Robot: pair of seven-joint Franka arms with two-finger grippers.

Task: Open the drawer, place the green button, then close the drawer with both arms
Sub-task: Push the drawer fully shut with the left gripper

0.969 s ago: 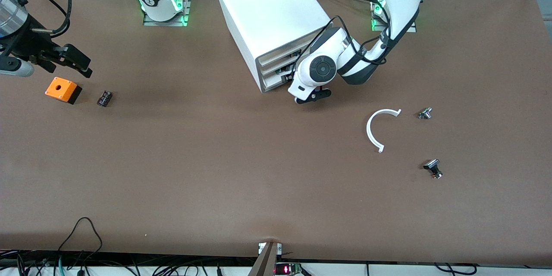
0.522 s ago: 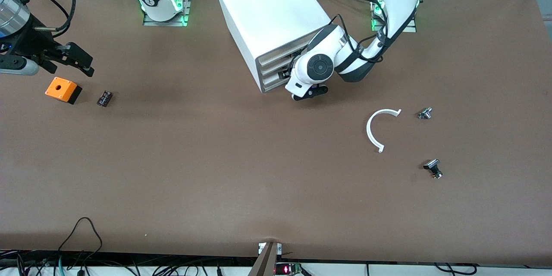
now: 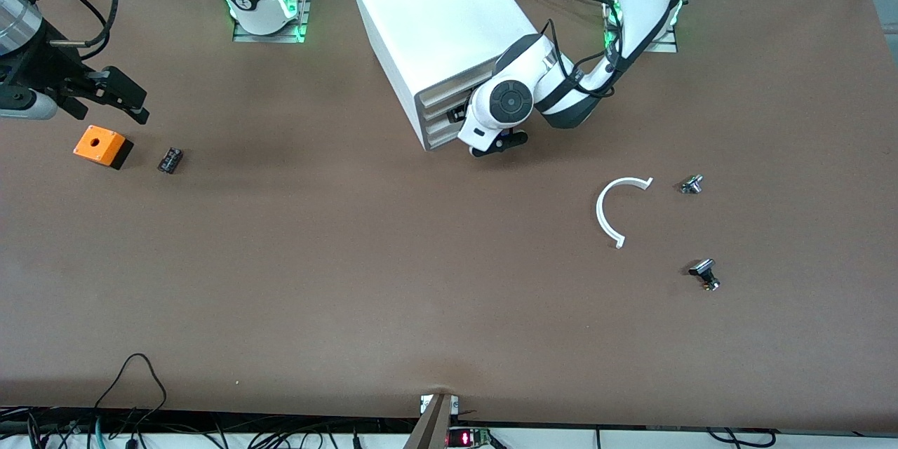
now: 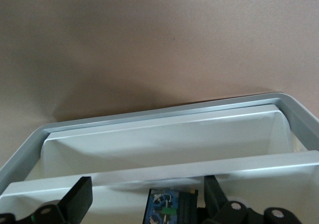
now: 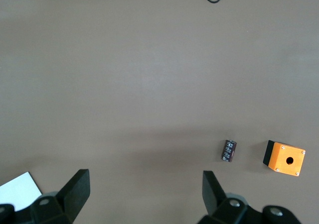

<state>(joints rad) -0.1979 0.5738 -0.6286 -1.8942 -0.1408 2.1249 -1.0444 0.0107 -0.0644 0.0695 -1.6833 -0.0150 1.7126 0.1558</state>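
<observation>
Brown table [image 3: 351, 280] – left end effector [image 4: 144, 204] spread wide at cabinet [image 3: 435, 21]; right end effector [image 5: 144, 194] wide, waiting.

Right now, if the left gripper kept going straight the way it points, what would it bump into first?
Most likely the cabinet's drawer fronts: the left gripper, fingers open, faces them close up. Which drawer it meets first is hard to judge.

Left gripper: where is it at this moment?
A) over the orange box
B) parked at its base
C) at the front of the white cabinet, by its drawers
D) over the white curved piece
C: the left gripper sits against the drawer fronts of the white cabinet, and the left wrist view shows its open fingers right at a cream-white tray.
</observation>
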